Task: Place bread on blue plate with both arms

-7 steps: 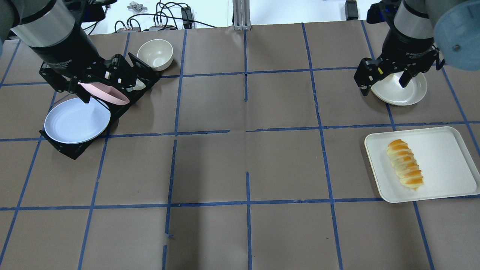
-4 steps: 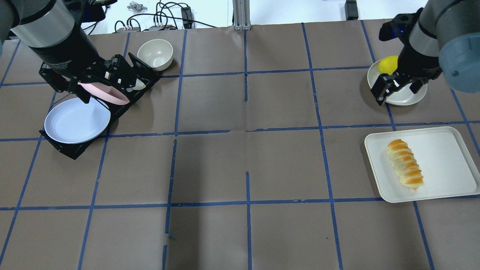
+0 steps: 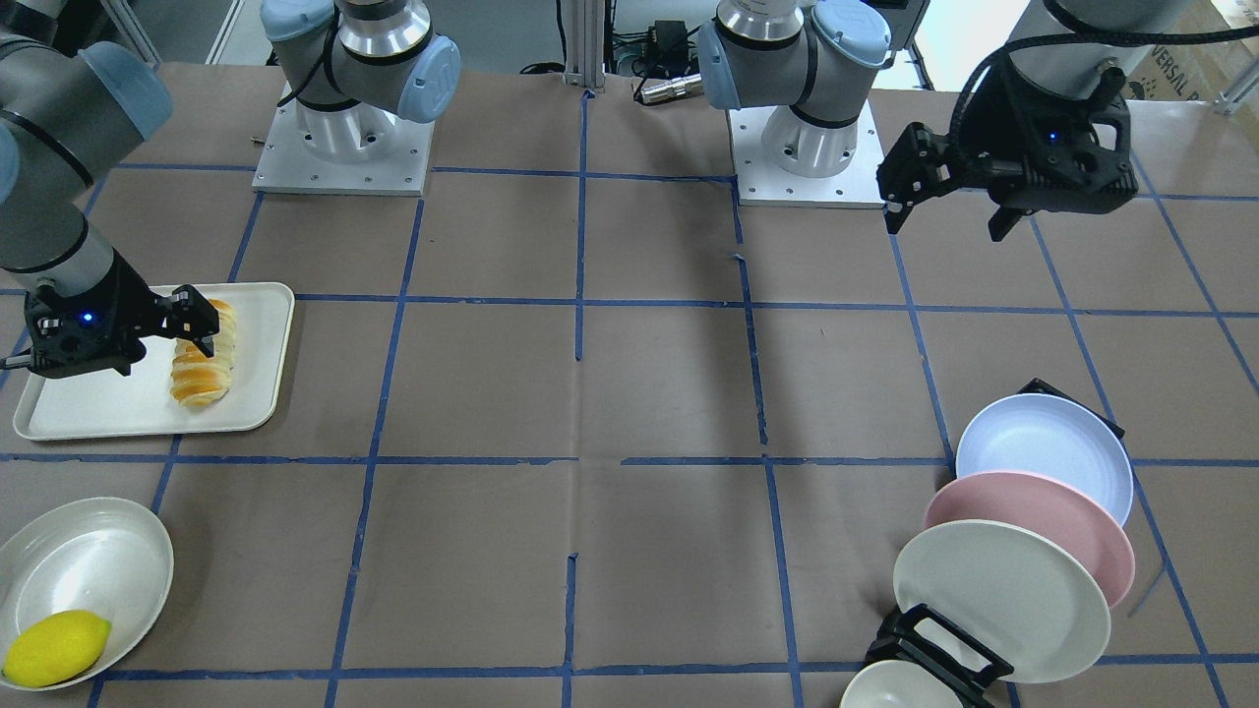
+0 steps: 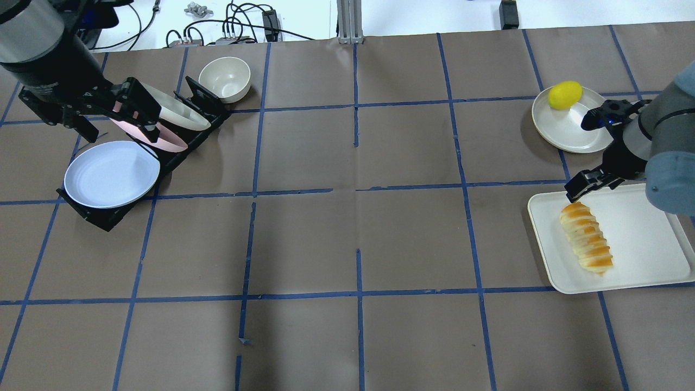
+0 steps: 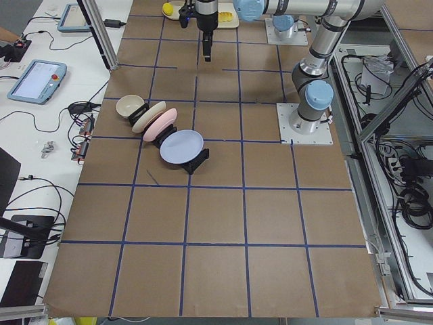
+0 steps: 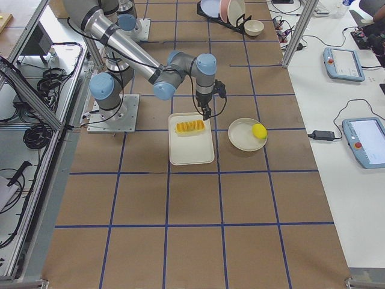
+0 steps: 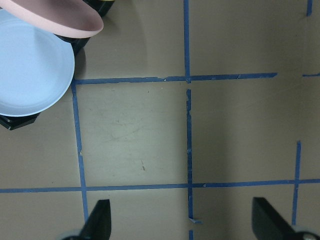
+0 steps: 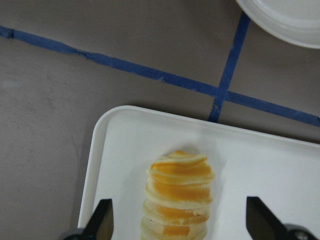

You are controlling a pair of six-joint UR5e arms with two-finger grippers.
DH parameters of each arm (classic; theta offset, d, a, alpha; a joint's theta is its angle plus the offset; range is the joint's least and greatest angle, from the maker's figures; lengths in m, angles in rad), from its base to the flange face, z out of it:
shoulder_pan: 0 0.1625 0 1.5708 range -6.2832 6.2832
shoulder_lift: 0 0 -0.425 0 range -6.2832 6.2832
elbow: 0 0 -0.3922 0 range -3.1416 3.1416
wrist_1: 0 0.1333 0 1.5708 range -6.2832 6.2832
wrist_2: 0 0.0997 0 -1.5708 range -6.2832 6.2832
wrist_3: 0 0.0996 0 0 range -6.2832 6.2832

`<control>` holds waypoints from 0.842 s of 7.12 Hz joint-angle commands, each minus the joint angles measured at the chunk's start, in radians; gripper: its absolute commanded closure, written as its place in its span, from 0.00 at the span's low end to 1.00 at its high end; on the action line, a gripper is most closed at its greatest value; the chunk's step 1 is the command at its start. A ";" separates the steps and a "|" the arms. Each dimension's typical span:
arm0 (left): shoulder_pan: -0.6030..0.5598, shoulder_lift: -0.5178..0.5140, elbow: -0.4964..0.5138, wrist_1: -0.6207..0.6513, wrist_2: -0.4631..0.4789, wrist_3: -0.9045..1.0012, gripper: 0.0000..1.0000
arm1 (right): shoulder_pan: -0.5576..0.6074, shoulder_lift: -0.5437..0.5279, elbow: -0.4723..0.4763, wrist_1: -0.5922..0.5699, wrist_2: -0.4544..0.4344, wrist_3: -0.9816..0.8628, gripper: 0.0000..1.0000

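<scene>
Bread [image 4: 586, 237]: lies crosswise on a white tray [image 4: 646, 239] on the table [image 4: 358, 217], at the right edge of the overhead frame.

Right tool [image 8: 181, 220]: hangs over the loaf's upper end, spread wide to either side of it, gripping nothing; cannot tell whether touching.

Blue plate [image 4: 111, 174]: leans in a black rack [image 4: 103, 220] at the left of the overhead frame, with a pink plate [image 4: 163, 142] and a cream plate [image 4: 179, 113] stacked behind and a bowl [image 4: 224, 79] beyond.

Left tool [image 3: 946, 216]: hovers by the rack, spread wide, empty. In its wrist view, blue plate at upper left, bare table below.

Lemon [image 4: 564, 94]: sits on a white dish [image 4: 570, 133] at upper right, above the tray.
</scene>
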 commanded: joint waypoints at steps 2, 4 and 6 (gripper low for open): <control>0.157 -0.086 0.061 0.005 0.039 0.138 0.00 | -0.052 0.081 0.045 -0.011 0.001 -0.001 0.07; 0.296 -0.214 0.147 0.006 0.033 0.307 0.00 | -0.052 0.080 0.091 -0.029 -0.016 0.000 0.07; 0.399 -0.352 0.232 0.014 0.019 0.477 0.00 | -0.052 0.078 0.111 -0.031 -0.016 -0.001 0.08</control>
